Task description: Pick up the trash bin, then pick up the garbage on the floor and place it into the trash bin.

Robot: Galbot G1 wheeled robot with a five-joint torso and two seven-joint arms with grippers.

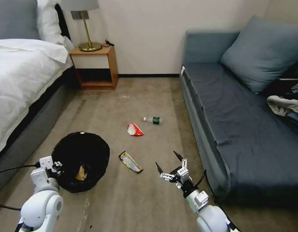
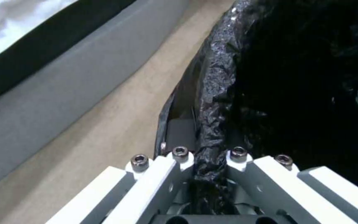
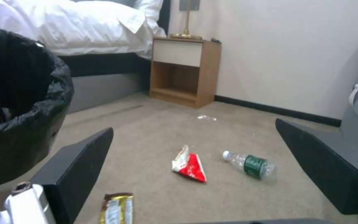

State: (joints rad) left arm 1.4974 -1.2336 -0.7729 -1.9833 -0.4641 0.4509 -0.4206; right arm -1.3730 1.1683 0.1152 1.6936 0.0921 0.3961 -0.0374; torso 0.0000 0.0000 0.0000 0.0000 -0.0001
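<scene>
Now my left gripper [image 1: 55, 166] is clamped on the left rim of the trash bin [image 1: 80, 161]. My right gripper [image 1: 169, 162], fingers spread wide, hovers over the carpet, with the yellow-black snack wrapper [image 1: 130, 162] at its nine o'clock and the red-white packet [image 1: 135, 129] and bottle [image 1: 153, 120] toward eleven.

Black-lined trash bin [image 1: 80, 161], red-white packet [image 1: 135, 129], yellow-black snack wrapper [image 1: 130, 162], green-labelled clear bottle [image 1: 153, 120]

The bin [image 1: 80, 161], lined with crinkled black plastic, is seen near the bed side, a brown paper bag [image 1: 81, 174] lying inside it. On the carpet are found a yellow-black wrapper [image 1: 130, 162], a red-white packet [image 1: 134, 129], and beyond it a green-labelled bottle [image 1: 153, 120] on its side.
</scene>
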